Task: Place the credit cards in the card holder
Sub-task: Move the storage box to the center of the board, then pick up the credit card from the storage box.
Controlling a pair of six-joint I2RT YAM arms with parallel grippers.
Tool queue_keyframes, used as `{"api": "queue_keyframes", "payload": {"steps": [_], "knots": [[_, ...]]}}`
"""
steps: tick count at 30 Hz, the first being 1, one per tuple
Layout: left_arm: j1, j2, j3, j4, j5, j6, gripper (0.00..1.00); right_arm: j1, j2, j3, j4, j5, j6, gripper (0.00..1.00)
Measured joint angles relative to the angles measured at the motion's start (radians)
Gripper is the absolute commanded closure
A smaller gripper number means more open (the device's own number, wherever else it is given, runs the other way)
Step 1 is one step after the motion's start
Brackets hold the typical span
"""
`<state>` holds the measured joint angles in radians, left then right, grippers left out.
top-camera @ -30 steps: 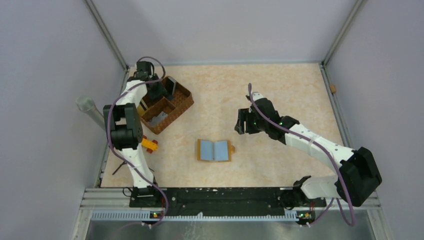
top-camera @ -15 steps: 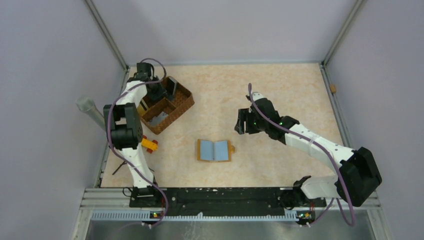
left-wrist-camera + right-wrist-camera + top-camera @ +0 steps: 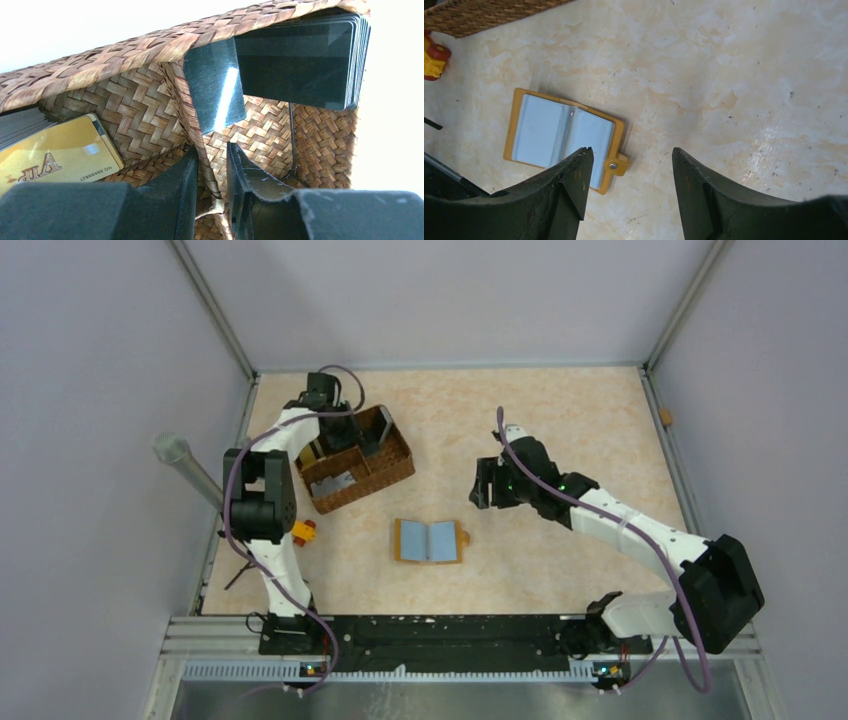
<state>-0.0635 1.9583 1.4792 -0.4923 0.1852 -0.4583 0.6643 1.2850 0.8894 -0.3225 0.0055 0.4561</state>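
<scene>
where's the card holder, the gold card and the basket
card holder (image 3: 540,131): right wrist view, left inner page
gold card (image 3: 55,161): left wrist view, middle of its face
basket (image 3: 372,484): top external view, near outer wall

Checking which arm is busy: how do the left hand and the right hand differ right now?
The left hand sits down in the basket, while the right hand hangs above the table near the open wallet. The left hand's fingers are nearly together, pinching the basket's woven divider; the right hand's are spread wide with nothing between. Shared: neither holds any of the cards.
</scene>
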Motion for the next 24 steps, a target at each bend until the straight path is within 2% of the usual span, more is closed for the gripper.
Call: {"api": "queue_keyframes", "payload": {"steps": [6, 10, 14, 17, 22, 24], "knots": [[-0.076, -0.005, -0.002, 0.0, 0.006, -0.016, 0.65, 0.0, -0.007, -0.025, -0.001, 0.0, 0.0, 0.37], [-0.097, -0.008, -0.002, -0.002, 0.01, -0.019, 0.57, 0.0, -0.006, -0.023, -0.005, 0.0, -0.003, 0.33], [-0.098, -0.024, -0.001, -0.022, 0.007, -0.002, 0.42, -0.001, 0.045, 0.049, -0.023, 0.0, -0.021, 0.3], [-0.098, -0.053, 0.0, -0.057, -0.004, 0.024, 0.32, -0.002, 0.141, 0.174, -0.025, 0.008, -0.048, 0.3], [-0.098, -0.148, 0.0, -0.115, -0.041, 0.08, 0.02, -0.002, 0.327, 0.402, -0.032, 0.051, -0.089, 0.3], [-0.097, -0.205, -0.003, -0.125, -0.063, 0.095, 0.01, -0.002, 0.403, 0.489, -0.046, 0.069, -0.097, 0.3]]}}
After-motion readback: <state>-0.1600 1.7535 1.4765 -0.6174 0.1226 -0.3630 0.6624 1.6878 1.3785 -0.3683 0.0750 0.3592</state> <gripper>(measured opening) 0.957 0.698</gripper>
